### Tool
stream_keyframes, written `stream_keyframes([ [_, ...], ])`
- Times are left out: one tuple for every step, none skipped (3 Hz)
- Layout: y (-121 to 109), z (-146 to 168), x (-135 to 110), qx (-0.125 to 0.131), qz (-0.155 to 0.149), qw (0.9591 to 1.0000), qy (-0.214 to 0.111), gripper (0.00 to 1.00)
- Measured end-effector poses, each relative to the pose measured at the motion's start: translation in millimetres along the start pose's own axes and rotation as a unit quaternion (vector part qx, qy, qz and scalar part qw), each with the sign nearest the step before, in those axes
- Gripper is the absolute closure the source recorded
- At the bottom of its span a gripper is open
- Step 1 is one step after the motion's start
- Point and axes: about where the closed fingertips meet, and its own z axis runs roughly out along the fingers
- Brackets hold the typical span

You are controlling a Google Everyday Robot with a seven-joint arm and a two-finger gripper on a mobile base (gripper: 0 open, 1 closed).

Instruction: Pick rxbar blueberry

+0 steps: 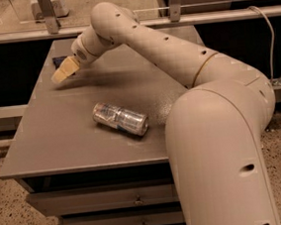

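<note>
Over the far left corner of the worktop [54,142]: pincer [63,72], low and slanted down to the left; grip wide or narrow, cannot tell; just behind its pale tip, at the worktop's far edge, rxbar blueberry [59,59], a dark flat packet, partly hidden, lying on the surface; touching or apart, cannot tell; near the middle front, well apart from both, crushed silver can [120,119] on its side; beneath, a drawer front [114,201].
</note>
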Motion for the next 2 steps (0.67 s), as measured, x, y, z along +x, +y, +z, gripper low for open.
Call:
stream_keyframes([
  [-7.6,-0.5,5.9,0.008,0.008,0.9999,0.005,0.17],
  [-7.0,3.6,10.1,0.010,0.013,0.9999,0.005,0.49],
])
